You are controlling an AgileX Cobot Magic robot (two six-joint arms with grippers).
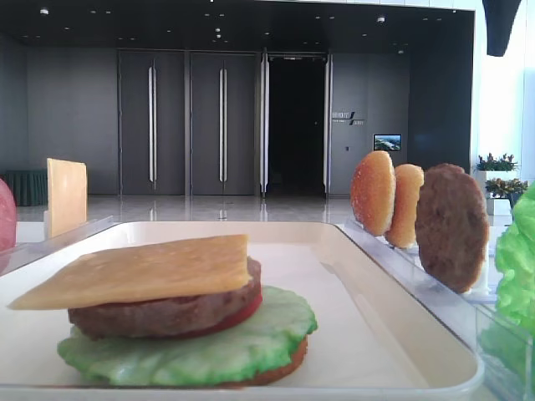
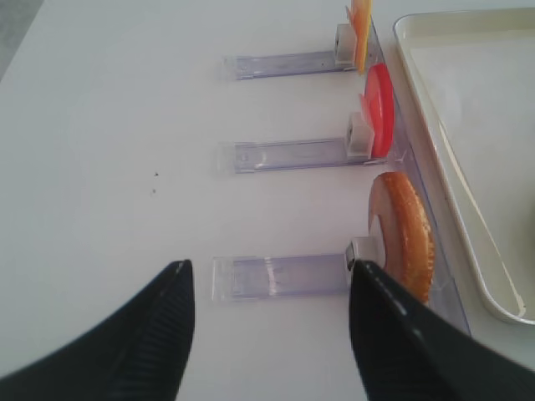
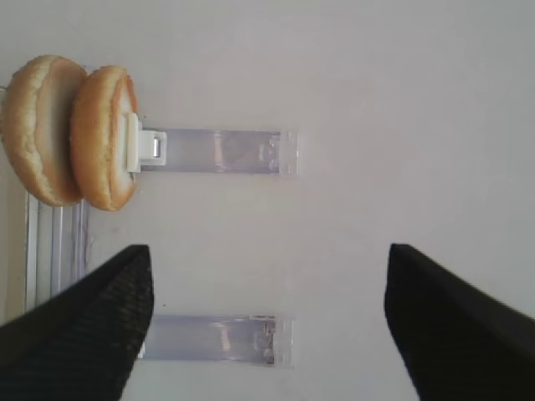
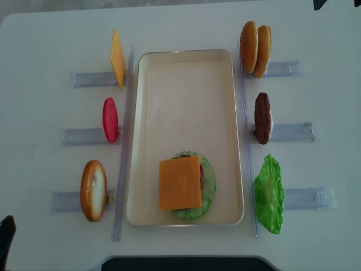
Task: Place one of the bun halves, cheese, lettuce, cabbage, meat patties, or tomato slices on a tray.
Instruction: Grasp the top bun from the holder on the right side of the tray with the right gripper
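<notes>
On the cream tray (image 4: 186,73) lies a stack topped by cheese (image 4: 179,182), over a meat patty (image 1: 167,313), a tomato slice and lettuce (image 4: 210,180). Left of the tray, cheese (image 4: 117,58), a tomato slice (image 4: 110,119) and a bun half (image 4: 93,190) stand on edge. On the right stand two bun halves (image 4: 255,49), a patty (image 4: 262,117) and lettuce (image 4: 269,193). My left gripper (image 2: 269,266) is open and holds nothing, just left of the bun half (image 2: 405,234). The right gripper (image 3: 267,251) hangs open over bare table, the bun halves (image 3: 71,129) to its upper left. Lettuce is in view.
Clear plastic racks (image 4: 124,147) run along both long sides of the tray, with arms (image 4: 293,132) sticking outward over the white table. In the left wrist view the tray's rim (image 2: 456,217) lies just right of the rack.
</notes>
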